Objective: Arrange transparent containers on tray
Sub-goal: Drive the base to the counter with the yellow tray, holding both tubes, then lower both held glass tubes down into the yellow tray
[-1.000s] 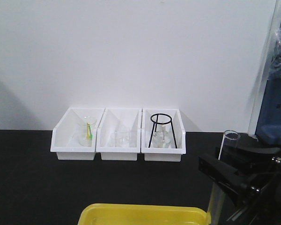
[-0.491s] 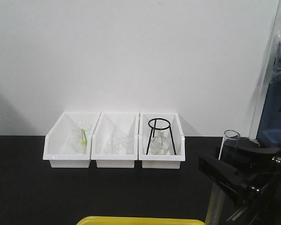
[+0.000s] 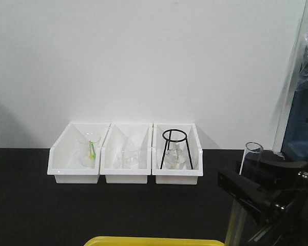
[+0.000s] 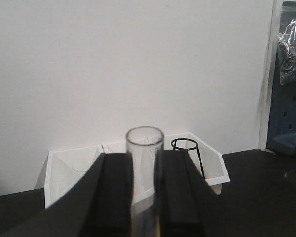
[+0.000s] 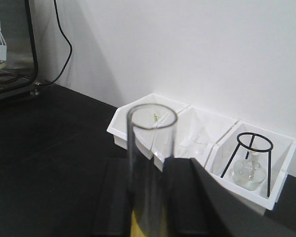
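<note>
The left fingers are clamping one test tube upright; the right fingers are clamping a second test tube. The yellow tray is sitting at six o'clock (only its rim showing), so both placements seem to be pending.

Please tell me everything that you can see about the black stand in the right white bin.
The black stand is a thin frame, metal wire by its look: a round ring on top and straight legs that spread outward toward the bottom. It stands upright inside the rightmost white bin of the three in a row. A small clear glass flask sits under the ring, between the legs; whether the two touch cannot be told.
</note>
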You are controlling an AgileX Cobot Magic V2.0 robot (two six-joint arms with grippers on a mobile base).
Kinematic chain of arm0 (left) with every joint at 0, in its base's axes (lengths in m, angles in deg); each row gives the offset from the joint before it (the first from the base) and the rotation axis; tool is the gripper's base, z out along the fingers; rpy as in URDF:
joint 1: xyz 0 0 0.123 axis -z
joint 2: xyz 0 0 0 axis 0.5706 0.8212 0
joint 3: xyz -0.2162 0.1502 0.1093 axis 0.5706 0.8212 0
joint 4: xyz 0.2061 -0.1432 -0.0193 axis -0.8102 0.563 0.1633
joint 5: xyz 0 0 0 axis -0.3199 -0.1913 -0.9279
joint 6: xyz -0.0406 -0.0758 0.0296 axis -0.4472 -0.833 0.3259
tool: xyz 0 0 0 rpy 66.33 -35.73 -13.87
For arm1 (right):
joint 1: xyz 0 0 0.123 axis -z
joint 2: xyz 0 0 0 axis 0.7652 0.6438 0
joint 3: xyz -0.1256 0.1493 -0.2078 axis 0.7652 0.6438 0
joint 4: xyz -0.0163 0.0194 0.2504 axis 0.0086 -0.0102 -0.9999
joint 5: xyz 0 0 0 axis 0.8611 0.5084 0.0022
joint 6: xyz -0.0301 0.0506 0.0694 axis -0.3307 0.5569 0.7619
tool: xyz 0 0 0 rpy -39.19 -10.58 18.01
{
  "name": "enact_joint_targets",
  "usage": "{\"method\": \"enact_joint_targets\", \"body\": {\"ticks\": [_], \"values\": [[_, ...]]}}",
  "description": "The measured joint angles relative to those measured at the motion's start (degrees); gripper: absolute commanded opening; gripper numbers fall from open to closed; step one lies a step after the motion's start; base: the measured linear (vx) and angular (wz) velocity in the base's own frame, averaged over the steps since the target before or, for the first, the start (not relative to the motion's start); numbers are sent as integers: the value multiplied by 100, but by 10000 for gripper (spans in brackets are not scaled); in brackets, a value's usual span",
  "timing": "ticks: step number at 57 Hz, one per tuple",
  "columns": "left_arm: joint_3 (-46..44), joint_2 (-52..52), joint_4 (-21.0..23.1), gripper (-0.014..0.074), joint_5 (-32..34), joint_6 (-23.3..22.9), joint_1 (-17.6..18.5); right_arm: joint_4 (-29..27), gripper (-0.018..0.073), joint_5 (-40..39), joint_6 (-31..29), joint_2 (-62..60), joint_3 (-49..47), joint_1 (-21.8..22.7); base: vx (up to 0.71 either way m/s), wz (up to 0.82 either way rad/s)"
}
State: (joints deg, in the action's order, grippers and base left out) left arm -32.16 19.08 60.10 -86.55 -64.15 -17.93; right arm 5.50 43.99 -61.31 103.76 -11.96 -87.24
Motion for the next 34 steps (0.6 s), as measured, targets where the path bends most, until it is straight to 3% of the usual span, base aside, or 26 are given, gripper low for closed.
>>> {"method": "enact_joint_targets", "body": {"ticks": [34], "values": [[-9, 449, -6, 114, -5, 0, 26, -76, 127, 86, 109, 87, 0, 0, 0, 0]]}}
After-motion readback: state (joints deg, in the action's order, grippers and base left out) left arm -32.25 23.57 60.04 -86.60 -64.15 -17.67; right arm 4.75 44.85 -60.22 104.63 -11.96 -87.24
